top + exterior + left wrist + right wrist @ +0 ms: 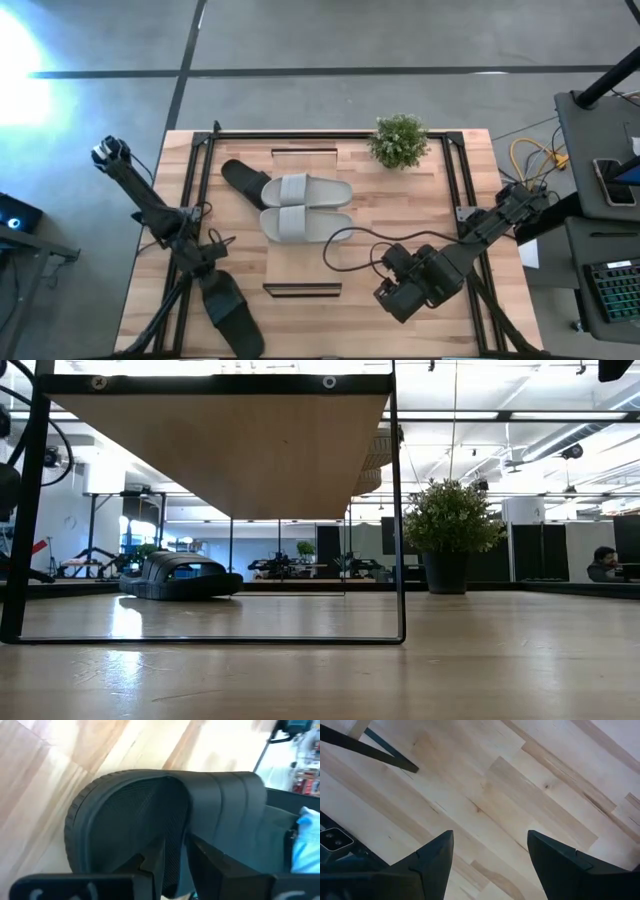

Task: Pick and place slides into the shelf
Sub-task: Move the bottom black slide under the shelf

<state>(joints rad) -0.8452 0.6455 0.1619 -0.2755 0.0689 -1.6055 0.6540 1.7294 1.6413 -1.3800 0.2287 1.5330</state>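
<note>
Two light grey slides (305, 190) (298, 222) lie side by side mid-table on the shelf (305, 260), whose plank shows from below in the low view (220, 450). One black slide (243, 180) lies next to them on the left, and in the low view it rests on the table top (180, 576). The other black slide (235, 320) is at the table's near left corner, with my left gripper (213, 283) shut on it. My right gripper (392, 300) hangs open over bare wood at the near right, and nothing is between its fingers (490, 845). My left gripper has the black slide by its wide strap (180, 835). One finger (150, 865) reaches under the strap over the ribbed footbed and the other finger (220, 870) is on the strap's outer side. The fingers slant downward. I cannot tell whether the slide is clear of the table.
A small potted plant (400, 140) stands at the far edge, right of the shelf. A black cable (355, 245) loops across the table toward the right arm. A thin dark frame (330, 133) rims the table. The shelf's dark end frame (400, 510) stands close before the low camera.
</note>
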